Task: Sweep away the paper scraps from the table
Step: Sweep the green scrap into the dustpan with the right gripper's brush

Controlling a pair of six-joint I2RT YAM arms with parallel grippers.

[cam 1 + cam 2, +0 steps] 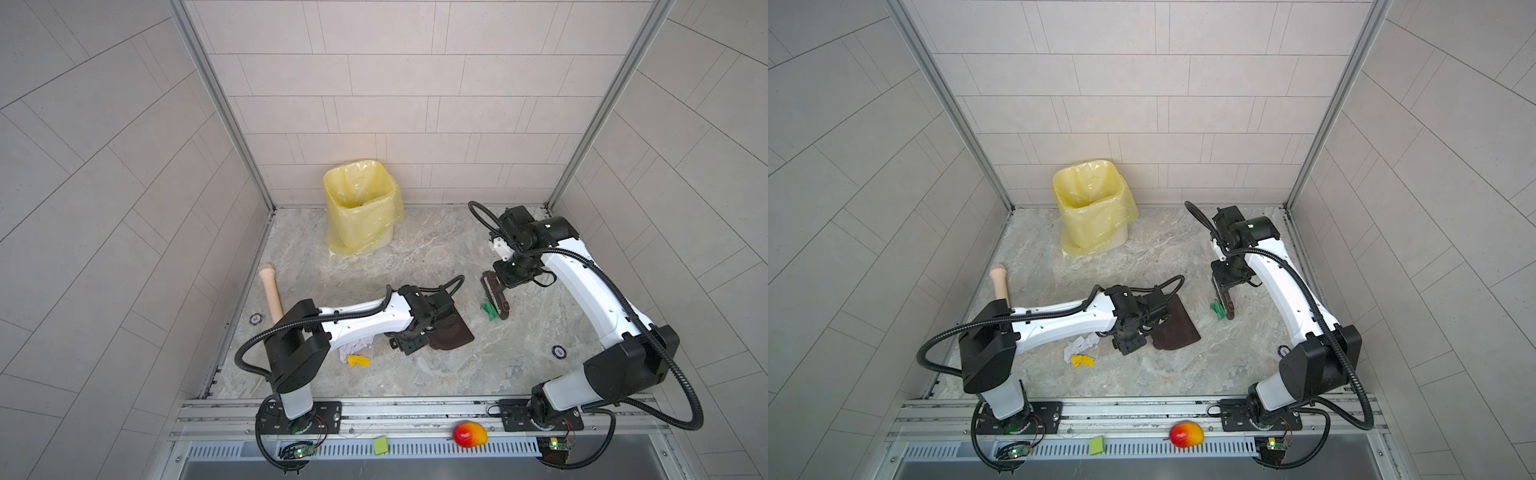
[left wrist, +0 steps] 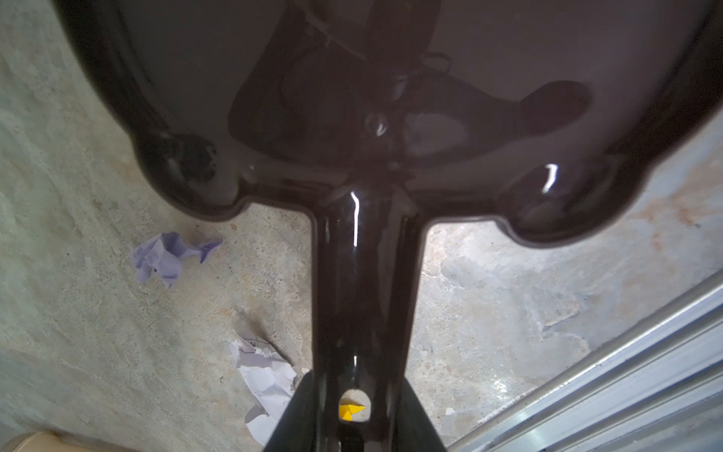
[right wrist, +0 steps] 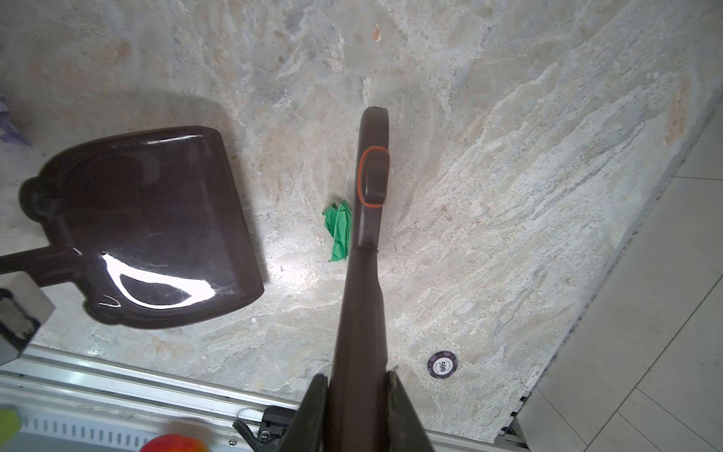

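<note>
On the grey-beige marble-patterned table [image 1: 436,374], a glossy dark brown plastic dustpan [image 3: 156,223] is gripped by its handle in the left gripper [image 2: 354,395], and a dark brown hand brush [image 3: 367,235] in the right gripper [image 3: 358,407]. The crumpled green paper scrap [image 3: 338,231] lies just beside the brush, apart from the pan lip. The bristles should be kept low and drawn toward that lip. Other paper scraps [image 1: 358,360] lie beside the dustpan handle.

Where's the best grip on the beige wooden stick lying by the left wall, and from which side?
I'd grip the beige wooden stick on its bare shaft, just short of the knobbed far end, coming straight down and closing across its width. It lies flat on the table close to the wall, and its near end is hidden under the left arm.
</note>
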